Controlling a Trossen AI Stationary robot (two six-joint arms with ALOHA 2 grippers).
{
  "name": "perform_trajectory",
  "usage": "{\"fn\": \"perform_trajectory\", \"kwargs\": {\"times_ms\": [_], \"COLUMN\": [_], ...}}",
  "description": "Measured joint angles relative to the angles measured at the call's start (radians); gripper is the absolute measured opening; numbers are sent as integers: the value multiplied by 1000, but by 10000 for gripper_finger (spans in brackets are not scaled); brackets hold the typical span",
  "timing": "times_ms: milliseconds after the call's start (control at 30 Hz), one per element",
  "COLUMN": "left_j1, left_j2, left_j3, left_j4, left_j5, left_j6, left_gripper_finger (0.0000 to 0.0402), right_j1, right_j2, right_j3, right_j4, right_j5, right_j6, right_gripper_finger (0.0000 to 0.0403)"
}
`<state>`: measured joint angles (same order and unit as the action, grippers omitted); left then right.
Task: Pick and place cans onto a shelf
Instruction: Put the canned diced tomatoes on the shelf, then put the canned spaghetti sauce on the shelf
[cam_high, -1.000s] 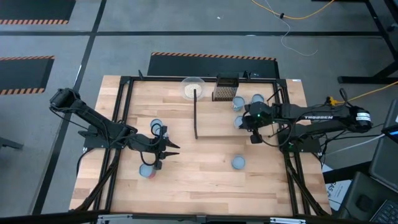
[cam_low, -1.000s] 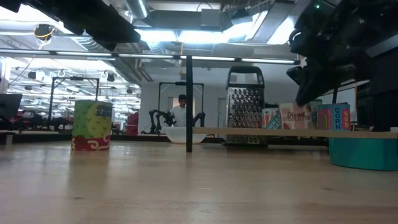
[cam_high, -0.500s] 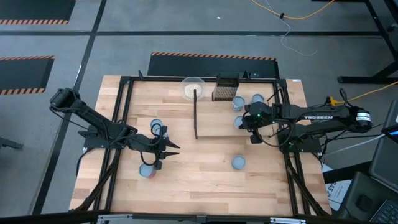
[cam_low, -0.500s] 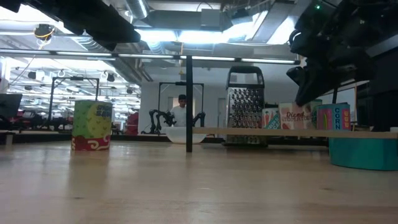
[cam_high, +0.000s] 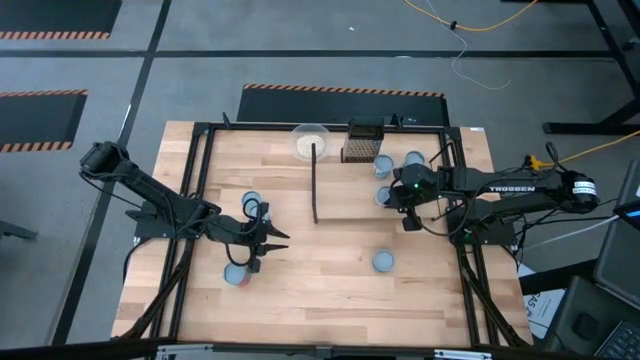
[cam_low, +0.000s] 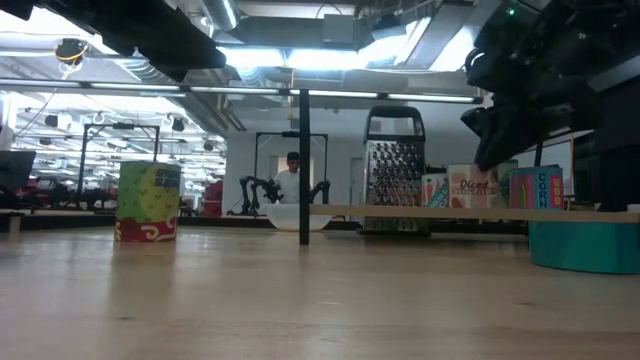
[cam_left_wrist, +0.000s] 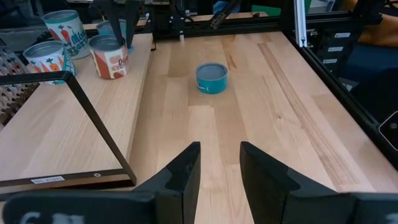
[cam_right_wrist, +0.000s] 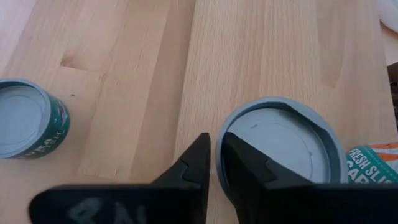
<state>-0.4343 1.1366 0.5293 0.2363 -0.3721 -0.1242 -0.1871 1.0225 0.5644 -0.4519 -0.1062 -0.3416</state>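
Can (cam_right_wrist: 280, 149) under the right wrist cut off at frame edge, label partly unreadable.

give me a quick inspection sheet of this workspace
surface: pale wooden tabletop in a black frame, dry
job's things: small blue-topped cans clustered on the pale wooden shelf board; one loose can on the table, three more by the left arm
clutter: whitish translucent bowl and dark metal box grater at the far edge
grippers: left gripper open, empty, facing the loose can; right gripper astride a can's rim
cables: yellow cable loose on the floor
surroundings: striped floor mats; a person far behind
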Motion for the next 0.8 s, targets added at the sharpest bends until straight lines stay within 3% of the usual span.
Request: {"fn": "perform_trajectory", "kwargs": {"times_ms": [400, 800], "left_j1": [0, 0], "left_j2": [0, 0], "left_j3": [0, 0], "left_j4": [0, 0], "left_j5": [0, 0], "left_j6": [0, -2], "left_gripper_finger": [105, 105], "right_j1": [0, 0], "right_j2": [0, -11], "right_j3": [3, 91], "right_j4": [-6, -71], "right_j5": [0, 40], "right_j6": [0, 0], "right_gripper_finger": [60, 60]}}
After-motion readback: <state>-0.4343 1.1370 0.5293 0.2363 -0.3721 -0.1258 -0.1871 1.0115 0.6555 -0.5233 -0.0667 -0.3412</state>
